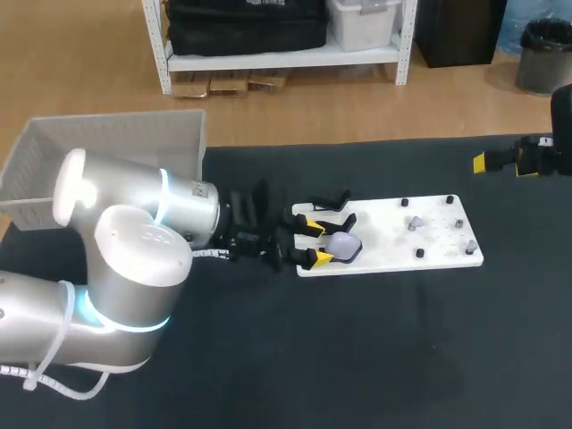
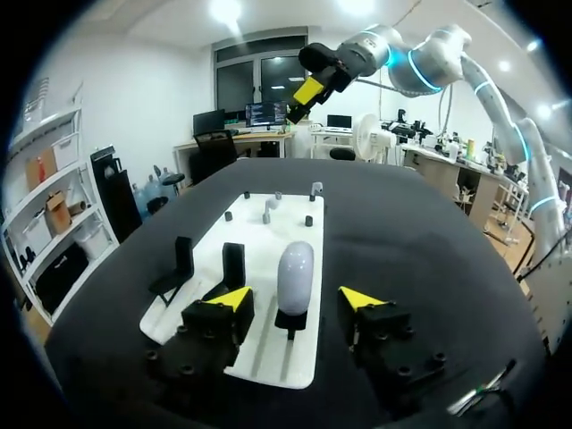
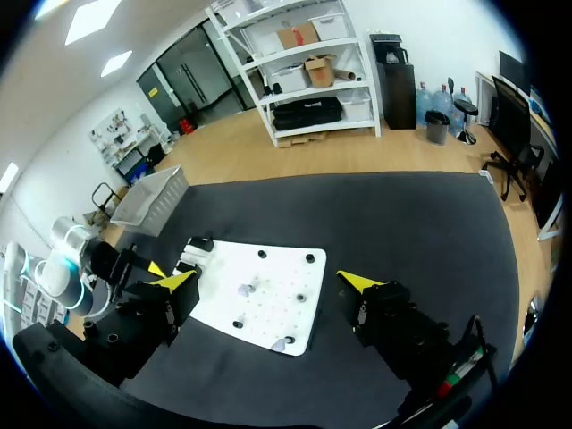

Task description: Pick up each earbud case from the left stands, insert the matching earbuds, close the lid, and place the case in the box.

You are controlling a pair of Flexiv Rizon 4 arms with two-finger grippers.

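Dark cloth covers the table [image 1: 384, 357]. At its far left corner stands a white mesh-walled box [image 1: 116, 143]. The left arm [image 1: 134, 259], large and silver, crosses in front of it and hides its near wall and part of its inside. Right of the arm, the left gripper [image 1: 315, 242] lies low over the left end of a white board [image 1: 433, 234], with its fingers partly open. Between them, touching neither, a pale lilac earbud case [image 2: 295, 273] stands upright on a black stand [image 2: 290, 320] with its lid shut. Just beside it, two more black stands [image 2: 183, 266] sit near the board's edge. Farther right on the board are small black pegs [image 1: 419, 253] and two pale earbuds [image 1: 415, 222], too small to tell apart. At the table's far right edge the right gripper [image 3: 268, 282] hangs high, well apart from the board, its fingers wide and holding nothing. The head view cuts most of it off.
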